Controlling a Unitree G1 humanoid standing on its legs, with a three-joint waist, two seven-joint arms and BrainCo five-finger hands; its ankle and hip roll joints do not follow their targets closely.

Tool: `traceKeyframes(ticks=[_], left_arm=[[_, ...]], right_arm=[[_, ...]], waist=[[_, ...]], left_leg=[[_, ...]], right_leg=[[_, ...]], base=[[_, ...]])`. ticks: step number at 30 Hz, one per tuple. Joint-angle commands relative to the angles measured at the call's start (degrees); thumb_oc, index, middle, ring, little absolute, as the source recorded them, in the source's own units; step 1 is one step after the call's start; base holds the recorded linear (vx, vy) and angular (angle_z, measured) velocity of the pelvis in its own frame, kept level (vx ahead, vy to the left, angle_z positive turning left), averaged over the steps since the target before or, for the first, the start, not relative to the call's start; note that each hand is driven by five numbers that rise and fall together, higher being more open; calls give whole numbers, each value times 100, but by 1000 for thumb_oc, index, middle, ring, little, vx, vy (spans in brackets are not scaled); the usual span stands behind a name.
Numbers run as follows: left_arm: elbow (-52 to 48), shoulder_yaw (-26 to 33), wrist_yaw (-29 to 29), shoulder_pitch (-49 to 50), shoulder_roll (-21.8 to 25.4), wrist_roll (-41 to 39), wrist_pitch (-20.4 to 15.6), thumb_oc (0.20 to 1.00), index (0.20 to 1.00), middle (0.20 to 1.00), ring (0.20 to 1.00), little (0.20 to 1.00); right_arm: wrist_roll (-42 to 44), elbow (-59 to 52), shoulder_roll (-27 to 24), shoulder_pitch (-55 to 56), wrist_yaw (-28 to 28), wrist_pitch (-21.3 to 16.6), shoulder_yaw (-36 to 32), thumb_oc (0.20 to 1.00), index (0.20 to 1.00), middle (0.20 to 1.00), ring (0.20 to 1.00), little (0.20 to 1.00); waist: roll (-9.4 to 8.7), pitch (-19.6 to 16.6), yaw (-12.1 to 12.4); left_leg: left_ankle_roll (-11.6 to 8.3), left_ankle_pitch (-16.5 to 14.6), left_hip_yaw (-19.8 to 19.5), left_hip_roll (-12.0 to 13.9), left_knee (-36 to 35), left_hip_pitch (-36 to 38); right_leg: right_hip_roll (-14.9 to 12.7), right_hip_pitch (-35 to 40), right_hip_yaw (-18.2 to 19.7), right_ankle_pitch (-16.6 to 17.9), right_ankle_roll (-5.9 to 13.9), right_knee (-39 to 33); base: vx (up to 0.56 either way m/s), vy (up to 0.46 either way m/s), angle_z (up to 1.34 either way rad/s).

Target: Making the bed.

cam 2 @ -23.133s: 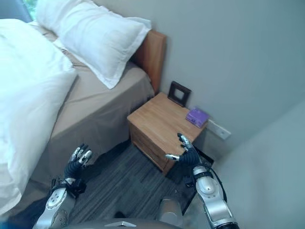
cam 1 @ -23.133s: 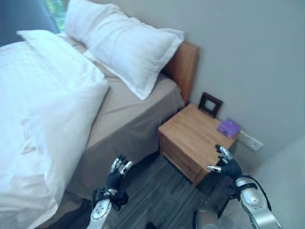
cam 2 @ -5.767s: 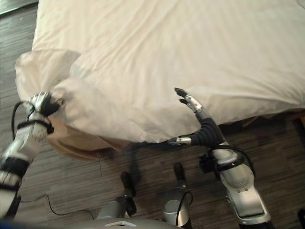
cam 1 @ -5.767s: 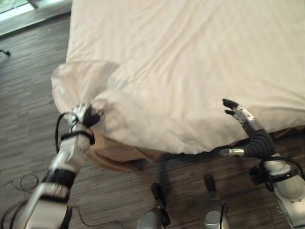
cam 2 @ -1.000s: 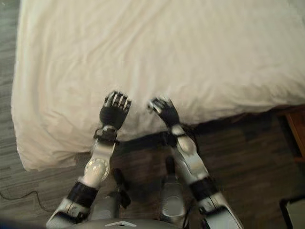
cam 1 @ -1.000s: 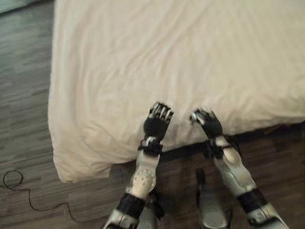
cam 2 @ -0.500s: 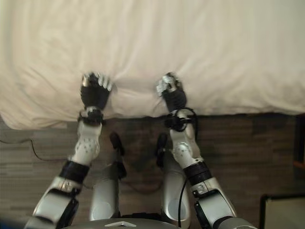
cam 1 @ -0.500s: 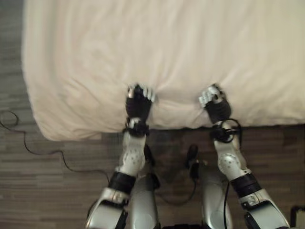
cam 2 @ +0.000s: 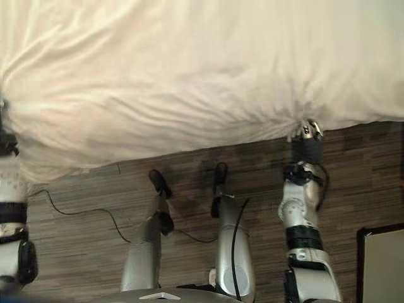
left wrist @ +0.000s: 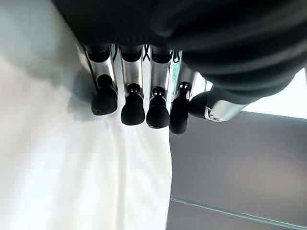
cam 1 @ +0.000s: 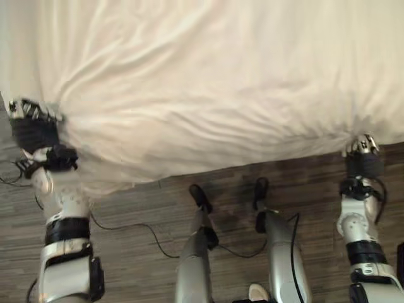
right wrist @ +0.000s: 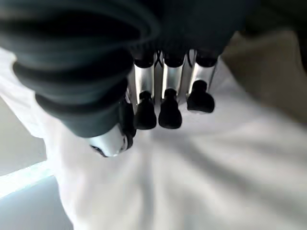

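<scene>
The white duvet (cam 1: 208, 82) lay spread over the bed, its near edge hanging over the side above the dark wood-plank floor (cam 1: 158, 208). I stood at that near edge with my arms held wide apart, one hand toward each end of it.

My left hand (cam 1: 31, 129) was at the duvet's near left corner. Its fingers (left wrist: 132, 103) were curled down against the white cloth, with the thumb close beside them, and the cloth bunched around the hand where it met the corner. I took it as clamped on the duvet there. Creases ran out from that corner across the cover toward the middle of the bed.

My right hand (cam 2: 306, 142) was at the near edge toward the right end. Its fingers (right wrist: 165, 108) were bent into the cloth with the thumb tucked in next to them, and the duvet puckered into a small gather just where the hand met it, so that hand too was closed on the duvet's edge. Folds fanned out from that gather.

Between my two hands the near edge of the duvet hung in a shallow, wrinkled line above the floor.
</scene>
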Motion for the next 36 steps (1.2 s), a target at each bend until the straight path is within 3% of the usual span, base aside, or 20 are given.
traceKeyframes(ticks=[1,5,9,12,15,17,21,24,25,26,29,36], left_arm=[[985,550,-138,359,156,-364,185,200,200,200,200,200],[1731,1130,-199,1050,504,-57,264,200,200,200,200,200],[1785,1934,-158,1679,955,-95,187,200,200,200,200,200],[1586,2305,-173,1893,1225,-238,92,200,200,200,200,200],[643,2014,-121,1721,1104,-265,-172,200,200,200,200,200],[-432,1556,-96,1385,770,-461,-394,200,200,200,200,200],[-2336,294,-214,824,-288,-754,-512,200,200,200,200,200],[-3042,-715,-401,328,-1348,-1036,-336,200,200,200,200,200],[-3373,-1750,-468,-144,-2289,-1226,-234,200,200,200,200,200],[-3383,-1748,-459,-151,-2293,-1218,-236,200,200,200,200,200],[-3395,-2851,-380,-843,-3241,-1390,-198,200,200,200,200,200],[-2596,-3565,-75,-2320,-3807,-1576,-422,200,200,200,200,200]], right_arm=[[96,536,-524,181,-310,-250,-726,200,200,200,200,200],[201,1400,-1323,511,-336,-129,-1450,200,200,200,200,200],[76,1428,-1777,1046,-363,-72,-1955,200,200,200,200,200],[-96,893,-1839,1381,-303,-48,-2033,200,200,200,200,200],[-383,-498,-1488,1479,-273,-62,-1598,200,200,200,200,200],[-308,-1530,-1083,1474,-33,-99,-1064,200,200,200,200,200],[-209,-3331,-151,1371,429,-138,-35,200,200,200,200,200],[-259,-3556,355,958,698,61,1087,200,200,200,200,200],[-149,-3408,872,282,777,66,2152,200,200,200,200,200],[-153,-3401,870,265,774,61,2152,200,200,200,200,200],[288,-2974,1657,-772,682,-96,3174,200,200,200,200,200],[733,-1938,2311,-2437,397,-495,3667,200,200,200,200,200]], waist=[[-256,-271,49],[-288,-353,62],[-351,-575,82],[-414,-860,51],[-469,-1025,1],[-490,-1126,-27],[-523,-1207,-29],[-555,-1231,-21],[-546,-1178,8],[-549,-1179,9],[-515,-888,69],[-451,-228,222]], left_leg=[[-759,-174,-231,558,217,441],[-779,-179,-208,561,202,554],[-779,-194,-212,583,135,861],[-785,-216,-172,590,57,1221],[-745,-198,-112,552,-21,1632],[-730,-274,-110,520,-27,1908],[-665,-362,-74,448,-30,2304],[-630,-375,-41,397,-29,2387],[-637,-383,-11,382,-7,2250],[-627,-350,-9,376,-8,2220],[-672,-228,31,463,-31,1891],[-785,-47,-57,583,-28,1328]], right_leg=[[-428,527,67,974,948,-1201],[-427,759,-33,1038,987,-1332],[-384,1097,-75,1058,1005,-1509],[-353,1469,-62,1062,1027,-1634],[-324,1856,-29,1093,1028,-1733],[-302,2124,2,1006,1035,-1765],[-257,2523,25,871,973,-1813],[-249,2561,80,916,930,-1868],[-246,2373,161,996,925,-1879],[-251,2340,165,1025,914,-1876],[-287,1844,268,1135,901,-1830],[-378,1229,372,1184,922,-1680]], base=[[23,26,-4],[9,-18,12],[43,-23,9],[89,-17,5],[89,19,2],[91,21,2],[36,-1,0],[-26,-23,-7],[-102,-34,-14],[-169,-23,-20],[-179,-14,-36],[-142,-47,-10]])
